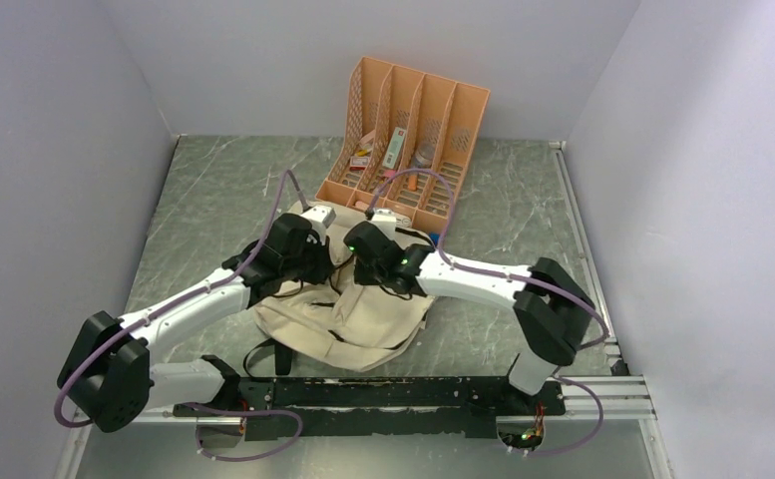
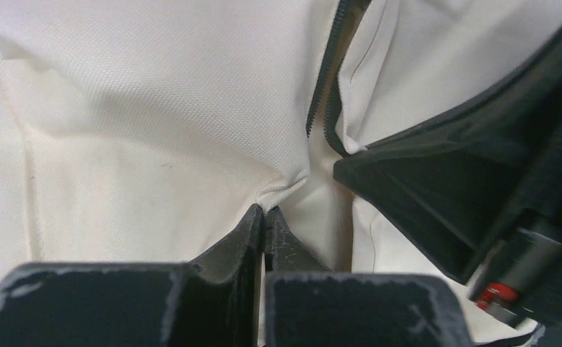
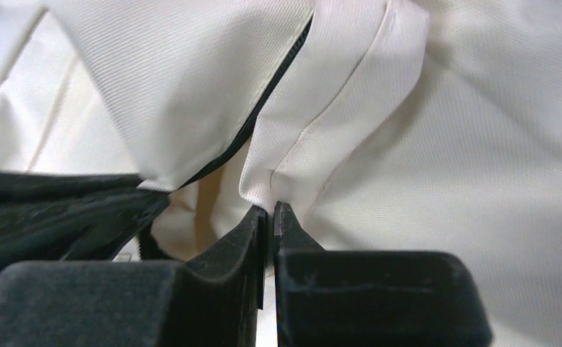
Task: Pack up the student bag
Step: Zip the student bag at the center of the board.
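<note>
Presently finds left arm (image 1: 193, 304) and right arm (image 1: 483, 279) bent inward over the student bag (image 1: 363, 324), slumped on the table (image 1: 213, 200). Records left gripper (image 2: 265, 211) clenched on a fabric fold beside the zipper (image 2: 325, 79), right gripper (image 3: 271, 208) pinching a seamed edge.

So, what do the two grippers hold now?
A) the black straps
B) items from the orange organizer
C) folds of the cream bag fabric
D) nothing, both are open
C. The left gripper and the right gripper are each shut on a fold of the student bag, near its zipper.
</note>
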